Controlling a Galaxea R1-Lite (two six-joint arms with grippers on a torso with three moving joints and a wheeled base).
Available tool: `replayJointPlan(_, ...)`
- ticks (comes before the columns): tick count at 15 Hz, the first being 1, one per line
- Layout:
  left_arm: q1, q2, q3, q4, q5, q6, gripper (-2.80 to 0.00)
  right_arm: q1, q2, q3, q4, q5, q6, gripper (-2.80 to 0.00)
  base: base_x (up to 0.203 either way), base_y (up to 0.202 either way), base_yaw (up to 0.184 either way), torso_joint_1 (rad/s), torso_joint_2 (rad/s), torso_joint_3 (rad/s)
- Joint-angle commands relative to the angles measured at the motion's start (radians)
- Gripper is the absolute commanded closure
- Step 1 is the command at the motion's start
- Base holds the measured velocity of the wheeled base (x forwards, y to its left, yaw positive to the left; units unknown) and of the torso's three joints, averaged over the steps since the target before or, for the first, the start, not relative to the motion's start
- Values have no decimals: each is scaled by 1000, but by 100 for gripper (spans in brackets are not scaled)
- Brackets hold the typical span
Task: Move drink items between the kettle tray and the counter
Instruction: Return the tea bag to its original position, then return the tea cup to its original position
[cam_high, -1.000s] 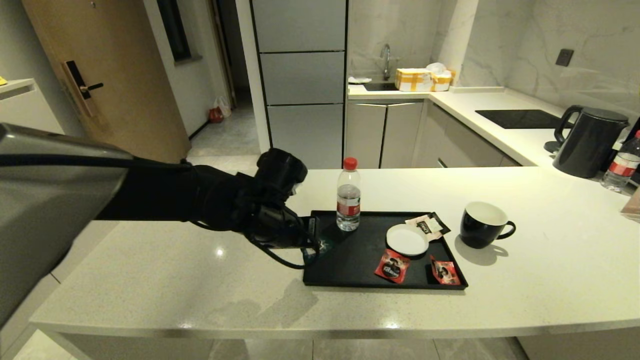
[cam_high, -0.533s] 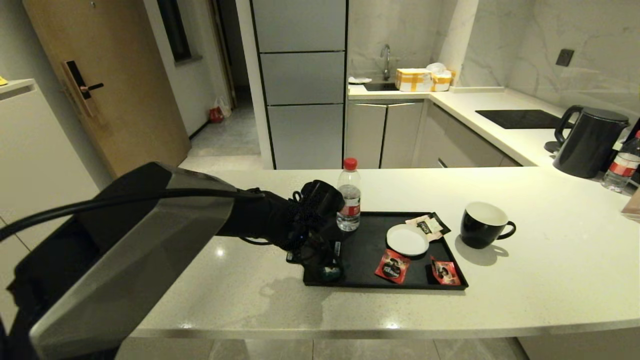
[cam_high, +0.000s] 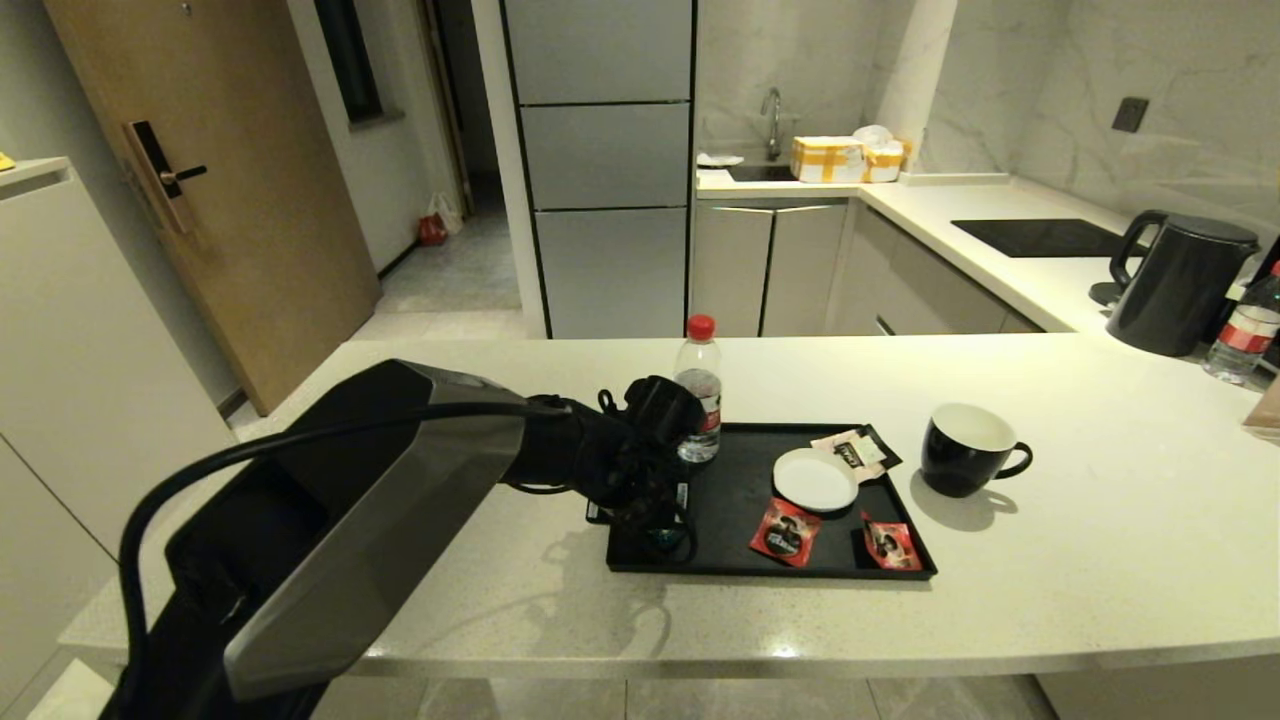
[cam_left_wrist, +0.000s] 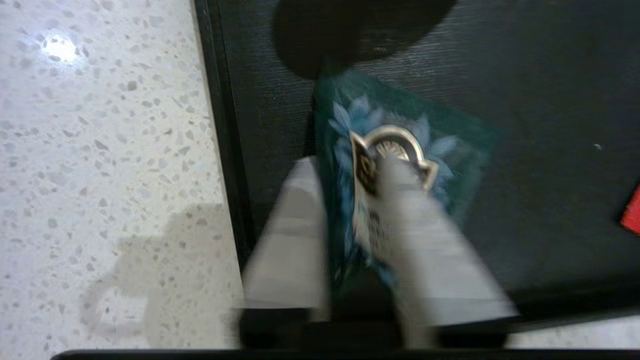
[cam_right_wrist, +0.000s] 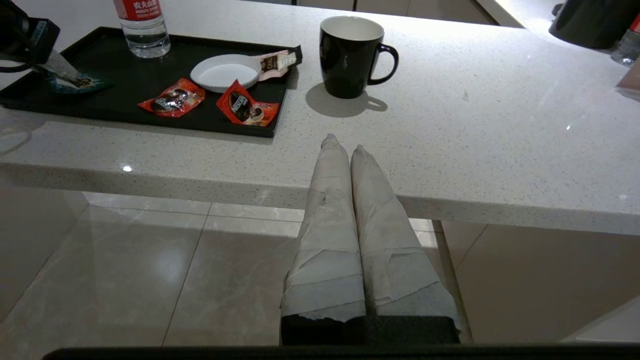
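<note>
Sachet: teal foil sachet (cam_left_wrist: 400, 165) is lying on the kettle tray (cam_high: 730, 500), at the tray's near-left corner, just beside the rim.
Left gripper: left gripper (cam_left_wrist: 350, 172) is reaching over that corner of the tray; its fingers (cam_left_wrist: 425, 240) are opening and letting go of the sachet, one on the emblem face and one along the edge nearest the rim.
Right gripper: right gripper (cam_right_wrist: 342, 145) is parked above tabletop height, off the near edge, its fingers pressed together on nothing.
Mug: black mug (cam_high: 965, 450) is standing upright on the tabletop (cam_high: 1100, 520), just beside the tray's right end, handle pointing right.
Other things: water bottle (cam_high: 698, 390), white saucer (cam_high: 815, 480) and two red sachets (cam_high: 785, 530) are sitting on the tray.
Step, as a judgement: sachet is probably being set down at this corner.
Risk: thin foil is likely slipping or folding as the fingers are letting it go.
Risk: lifting low toward the tabletop could be catching the gripper on the raised rim.
Risk: the arm is passing close to the water bottle, so a wide swing could be tipping it.
</note>
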Motion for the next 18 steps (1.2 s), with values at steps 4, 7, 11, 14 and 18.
replayJointPlan(4,-1,-1,-12,2,29,-15,-280,0,-1,3,0,1,-1,0,0,0,0,0,0,0)
replayJointPlan(7,-1,-73,3,13,29,-38,-280,0,-1,3,0,1,-1,0,0,0,0,0,0,0)
replayJointPlan(11,-1,-358,135,43,29,-98,-280,0,-1,3,0,1,-1,0,0,0,0,0,0,0)
replayJointPlan(14,4,-633,372,46,39,-128,0,0,-1,3,-1,1,-1,0,0,0,0,0,0,0)
replayJointPlan(18,106,-1001,638,61,70,-131,0,0,-1,3,0,1,-1,0,0,0,0,0,0,0)
